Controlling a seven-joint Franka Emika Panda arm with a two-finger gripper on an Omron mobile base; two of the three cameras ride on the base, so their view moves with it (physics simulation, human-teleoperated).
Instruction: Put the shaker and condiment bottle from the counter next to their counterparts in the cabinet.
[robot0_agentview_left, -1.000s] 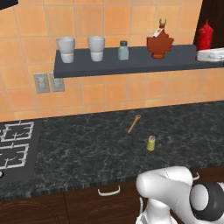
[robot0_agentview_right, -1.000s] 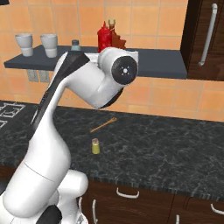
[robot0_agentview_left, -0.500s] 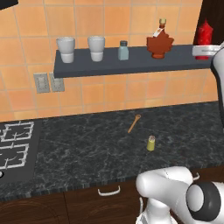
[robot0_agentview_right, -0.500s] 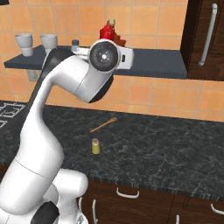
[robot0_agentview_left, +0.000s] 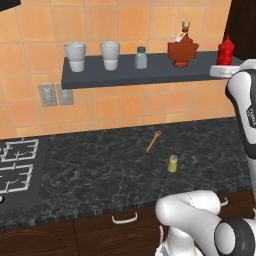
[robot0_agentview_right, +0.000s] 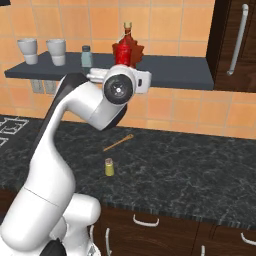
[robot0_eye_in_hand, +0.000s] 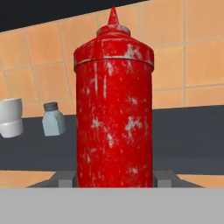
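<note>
The red condiment bottle (robot0_eye_in_hand: 113, 109) stands upright between my fingertips (robot0_eye_in_hand: 65, 178), and my gripper (robot0_eye_in_hand: 114, 177) is shut on its base. From the left base it is at the right end of the slate shelf (robot0_agentview_left: 150, 75), with the red bottle (robot0_agentview_left: 226, 51) right of the brown maple-leaf bottle (robot0_agentview_left: 183, 49). I cannot tell whether it touches the board. The pale blue-grey shaker (robot0_agentview_left: 141, 57) stands further left on the shelf. The yellow-green shaker (robot0_agentview_left: 172, 163) stands on the black counter (robot0_agentview_left: 90, 170), far below the gripper. The same shaker (robot0_agentview_right: 108, 167) also sits by my arm.
Two white cups (robot0_agentview_left: 93, 55) stand at the shelf's left end. A wooden spoon (robot0_agentview_left: 153, 141) lies on the counter behind the shaker. A stove burner (robot0_agentview_left: 15, 167) is at the left. A dark tall cabinet with a handle (robot0_agentview_right: 237, 40) borders the shelf on the right.
The red bottle in my gripper has come down a little towards the shelf and slightly left. The arm's wrist has turned. The shaker on the counter has stayed put.
</note>
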